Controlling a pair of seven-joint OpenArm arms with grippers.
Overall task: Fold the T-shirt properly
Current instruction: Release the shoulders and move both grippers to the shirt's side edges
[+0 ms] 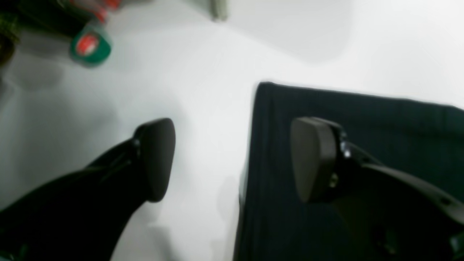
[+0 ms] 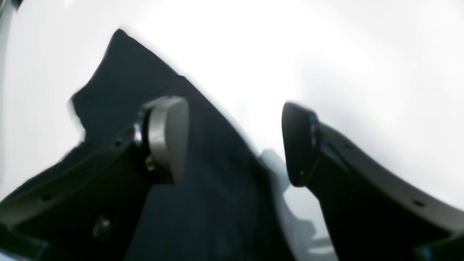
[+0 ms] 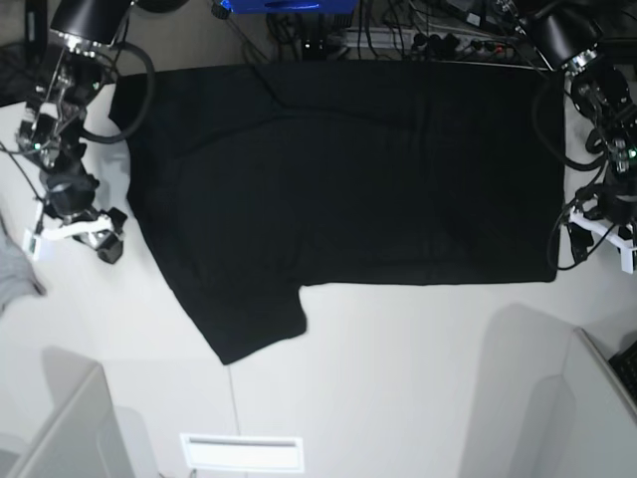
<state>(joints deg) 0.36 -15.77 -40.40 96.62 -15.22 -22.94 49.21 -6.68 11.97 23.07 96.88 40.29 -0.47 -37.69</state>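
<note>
Over the bench (image 1: 181, 72) in the left wrist view: left claw (image 1: 232, 159) released, jaws wide, one pad above bare white top, the other above the shirt (image 1: 362, 119). Shirt corner sits just beyond the pads. Nothing held. Blurred green-and-red item (image 1: 90, 45) at far left; label unreadable.

Right wrist view: right claw (image 2: 235, 141) also released, straddling the shirt (image 2: 210, 163) edge, one pad over cloth, one over bare bench (image 2: 326, 54). Empty. No writing visible.

Base view: shirt (image 3: 348, 179) lies flat, plain black side up, along the back edge of the bench (image 3: 398, 398), spanning nearly side to side, one sleeve pointing toward the front. Left claw (image 3: 602, 234) and right claw (image 3: 85, 234) flank it at opposite ends. No print or brand legible.

Judgement: between folds, cloth apparently let go. Next move likely calls for both claws to pinch matching edges and carry them across together, keeping the fold line straight.
</note>
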